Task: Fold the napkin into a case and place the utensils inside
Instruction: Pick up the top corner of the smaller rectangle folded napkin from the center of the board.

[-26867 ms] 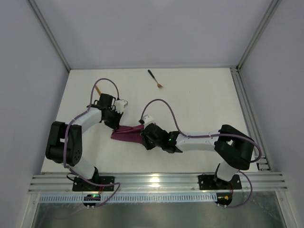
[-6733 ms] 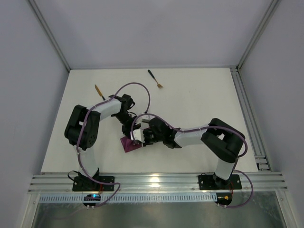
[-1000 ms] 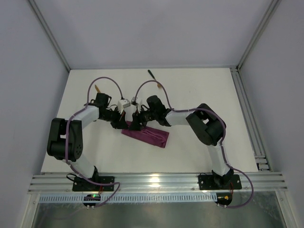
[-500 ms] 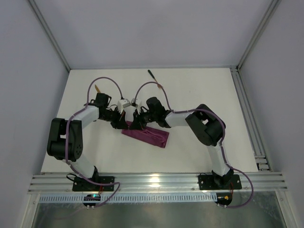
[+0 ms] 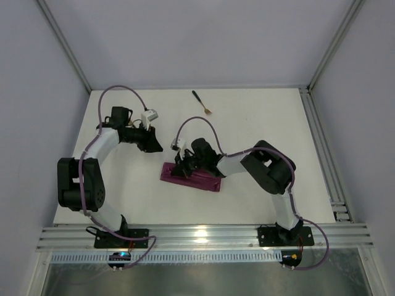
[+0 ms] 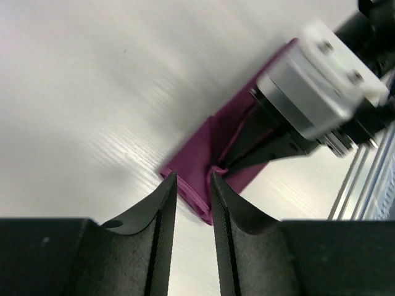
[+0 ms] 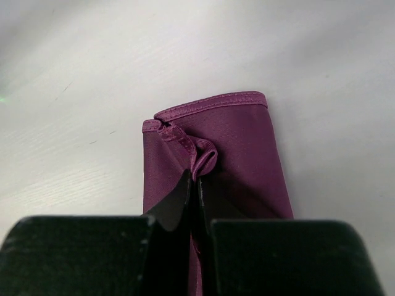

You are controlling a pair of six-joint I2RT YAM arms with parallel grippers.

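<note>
The napkin (image 5: 192,179) is a slim, flat-folded magenta strip lying mid-desk (image 5: 259,123). The right gripper (image 7: 195,179) is closed on a small raised pleat at the strip's left end. The left gripper (image 6: 191,179) hangs farther back and left, apart from the cloth, its jaws slightly parted and empty. The fork (image 5: 202,103) lies by the far edge. The desk's right edge is well apart from the strip.

A white counter (image 5: 259,123) with a faint wood grain stands between pale grey walls (image 5: 197,37). 2 metal posts (image 5: 63,43) rise at its far corners. Aluminium rails (image 5: 203,235) line its near edge, and a track (image 5: 321,148) lines its right edge.
</note>
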